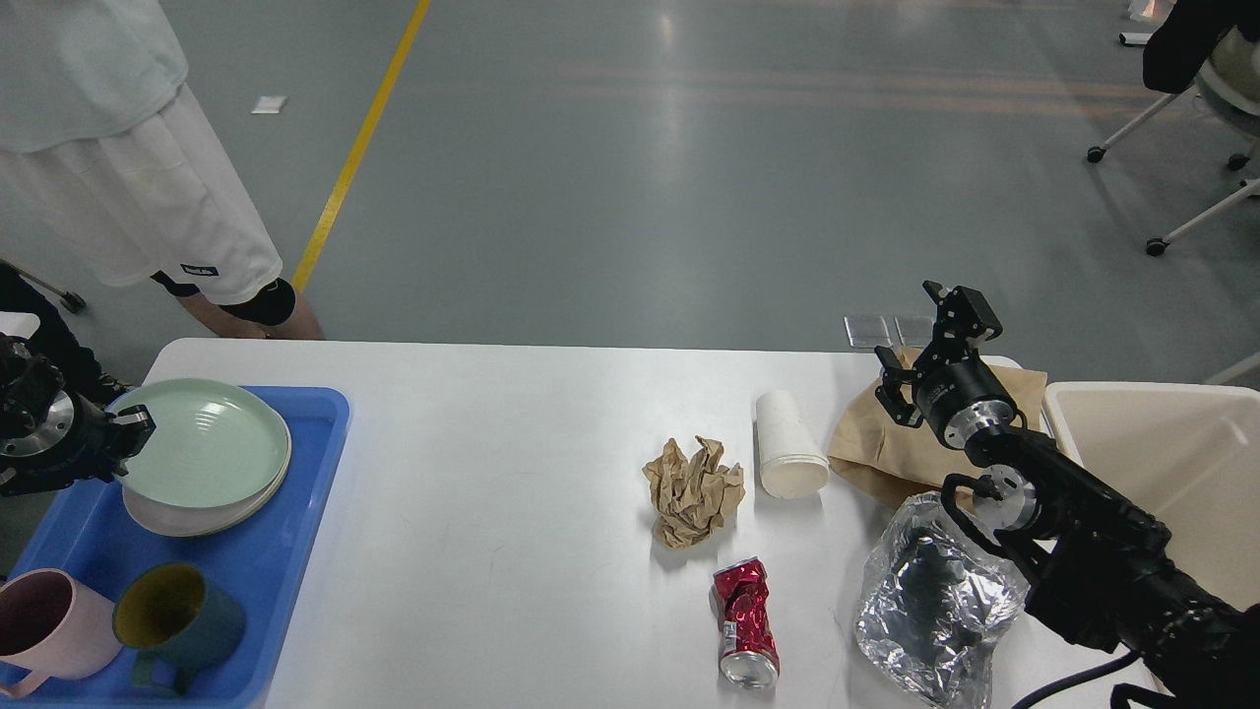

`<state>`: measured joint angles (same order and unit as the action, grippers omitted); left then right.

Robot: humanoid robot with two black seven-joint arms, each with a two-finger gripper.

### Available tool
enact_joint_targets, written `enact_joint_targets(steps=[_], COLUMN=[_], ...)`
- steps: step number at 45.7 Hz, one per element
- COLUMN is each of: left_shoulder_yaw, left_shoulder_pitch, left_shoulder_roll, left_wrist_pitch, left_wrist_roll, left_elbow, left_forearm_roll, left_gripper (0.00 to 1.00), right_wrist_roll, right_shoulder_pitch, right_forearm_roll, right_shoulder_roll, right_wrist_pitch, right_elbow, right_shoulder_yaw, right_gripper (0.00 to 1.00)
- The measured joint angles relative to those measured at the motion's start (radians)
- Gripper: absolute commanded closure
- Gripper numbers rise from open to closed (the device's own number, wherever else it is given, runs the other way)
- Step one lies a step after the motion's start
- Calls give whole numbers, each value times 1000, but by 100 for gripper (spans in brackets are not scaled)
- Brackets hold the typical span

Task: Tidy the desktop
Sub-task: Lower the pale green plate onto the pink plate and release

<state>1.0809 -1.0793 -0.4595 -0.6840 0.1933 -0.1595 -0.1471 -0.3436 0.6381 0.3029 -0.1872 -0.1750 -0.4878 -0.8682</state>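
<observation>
Near left: pink mug [44, 625], teal mug [172, 620] in blue tray [295, 551].

Left claw [131, 430] clamped on green plate [202, 443], atop pink plate [212, 507]; careless release risks sliding it off the stack.

Tabletop [512, 473] centre, littered: can [745, 620], crumpled paper [692, 489], cup [786, 445].

Right claw [925, 340] apart, empty, far right.

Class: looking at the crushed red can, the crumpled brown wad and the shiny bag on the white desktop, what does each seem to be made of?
Crushed red can: likely thin aluminium, glossy, dented, silver end.
Crumpled brown wad: probably kraft paper, matte, sharp creases.
Shiny bag: apparently metallised foil or plastic film, mirror-like wrinkles.
</observation>
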Motion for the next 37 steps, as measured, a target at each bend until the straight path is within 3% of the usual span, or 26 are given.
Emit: enact_joint_targets(steps=[5,7,17,29,37], left_shoulder_yaw=[-25,-44,-141,-156,-236], left_shoulder_pitch=[12,19,49,54,61], left_shoulder_roll=[3,5,19,17,30], left_wrist_pitch=[71,110,253,256,258], left_wrist_roll=[-6,-9,-11,-10,-14], left_elbow=[0,0,0,-2,-2], left_forearm_roll=[-1,-2,-2,-2,-7], left_gripper=[14,9,7,4,4], right_wrist_roll=[0,0,0,0,0], right_shoulder_pitch=[0,0,0,-1,-1], right_forearm_roll=[0,0,0,0,0], right_shoulder_roll=[0,0,0,0,0], right_wrist_pitch=[0,0,0,0,0], right_elbow=[0,0,0,0,0], right_shoulder_yaw=[0,0,0,0,0], right_gripper=[0,0,0,0,0])
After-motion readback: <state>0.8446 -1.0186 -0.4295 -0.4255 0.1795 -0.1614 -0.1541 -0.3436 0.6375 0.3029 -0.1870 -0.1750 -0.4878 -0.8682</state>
